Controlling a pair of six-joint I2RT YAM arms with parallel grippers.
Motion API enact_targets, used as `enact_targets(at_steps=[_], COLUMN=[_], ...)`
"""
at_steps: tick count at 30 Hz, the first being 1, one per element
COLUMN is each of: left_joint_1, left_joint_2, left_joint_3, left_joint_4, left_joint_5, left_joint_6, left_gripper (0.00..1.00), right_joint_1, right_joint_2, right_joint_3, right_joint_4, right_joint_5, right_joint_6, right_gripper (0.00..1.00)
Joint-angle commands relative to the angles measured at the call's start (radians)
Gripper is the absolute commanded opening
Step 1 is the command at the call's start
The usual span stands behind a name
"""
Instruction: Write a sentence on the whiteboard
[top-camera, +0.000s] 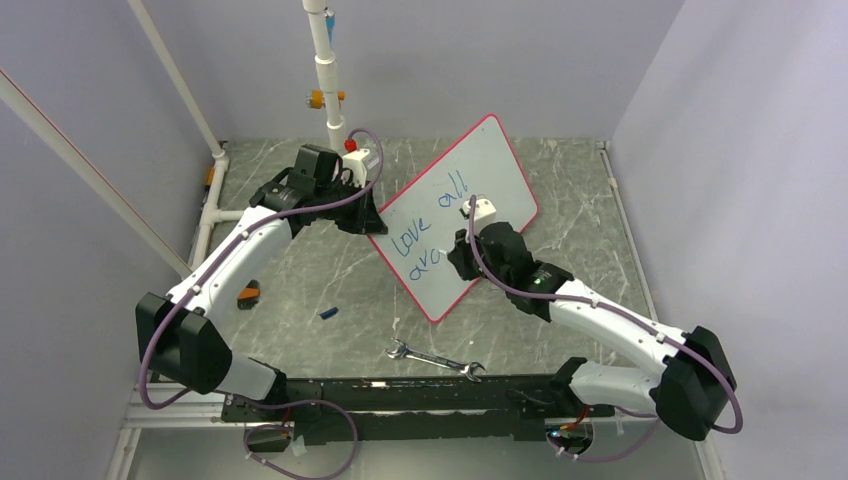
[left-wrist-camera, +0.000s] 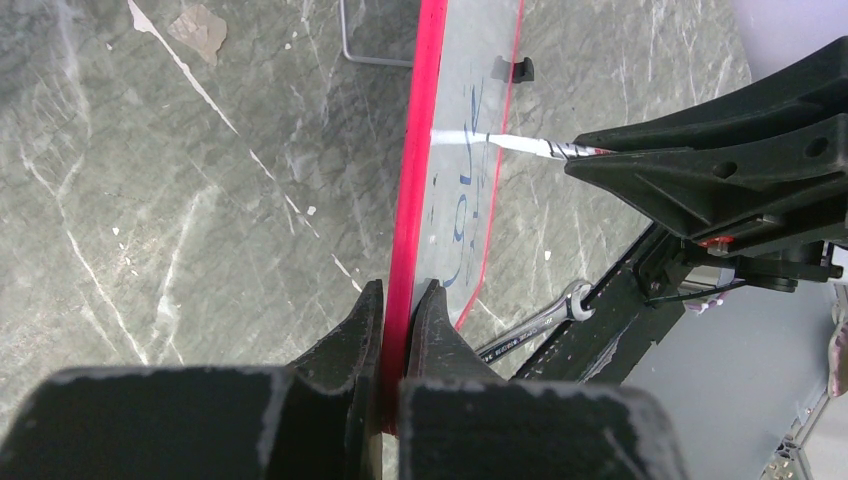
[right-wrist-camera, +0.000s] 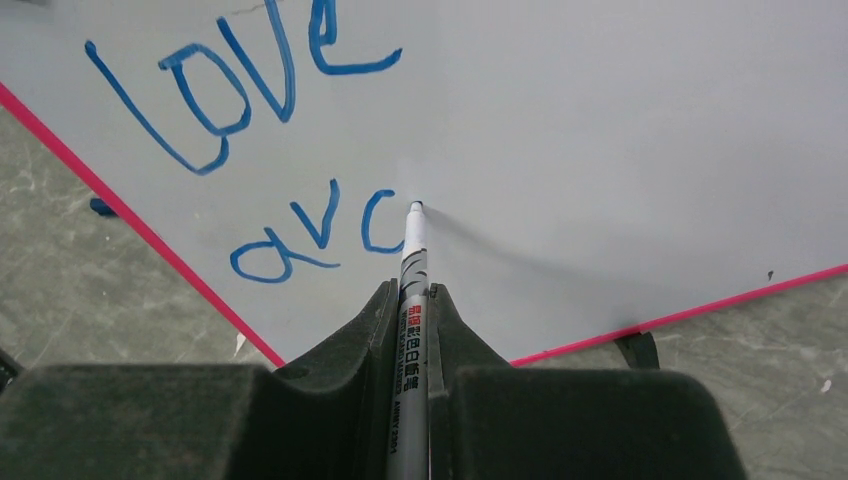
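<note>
The whiteboard sits diagonally on the bench. The left end effector is clenched on the red rim at the board's left edge, one finger on each face. The right end effector grasps a white marker, whose tip appears to touch the board's face at the upper end of the last blue stroke.

The sentence reads "love all" on the upper line. Below that come "ar" and an open curve like a "c", so the step in hand looks to be the "o" of "around", half drawn.

As I judge it, the next move calls for closing that loop with light tip pressure. The marker then has to work rightward over the bare white area for the remaining letters, with the left arm bracing the board so the strokes do not skid.

A wrench lies on the bench near the board's near corner. A small blue cap lies left of that corner. Both are apart from the board.
</note>
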Motion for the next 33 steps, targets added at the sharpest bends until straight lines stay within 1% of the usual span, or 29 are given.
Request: enact_targets(at_steps=[1,7,17,20,26,33], left_joint_1=[0.013,0.011,0.011,0.011,0.011,0.011], left_joint_2=[0.042,0.041,0.038,0.040,0.036,0.035], left_joint_3=[-0.018,-0.017,-0.018,-0.017,-0.019,-0.020], left_joint_4=[-0.128,-0.128,-0.128,-0.128,-0.128,-0.128], left_joint_5=[-0.400,-0.402,-0.404,-0.406,-0.405,-0.408], left_joint_6=[0.166,0.166,0.166,0.166,0.165,0.166], left_gripper=[0.00,0.00,0.00,0.00,0.00,0.00], right_joint_1=[0.000,0.001,0.000,0.000,-0.004,-0.012], right_joint_2=[0.027,0.013,-0.050,-0.072,-0.071,-0.016], right_joint_3=[0.068,0.048,0.000,-0.002,0.018,0.049], right_joint_4=[0.033,0.070,0.080,0.071,0.038,0.053], right_joint_5=[0.024,-0.066,-0.118,-0.100,0.020,0.030], right_joint_6=[-0.012,-0.024,-0.033,-0.030,-0.029,-0.029], right_gripper=[0.00,0.00,0.00,0.00,0.00,0.00])
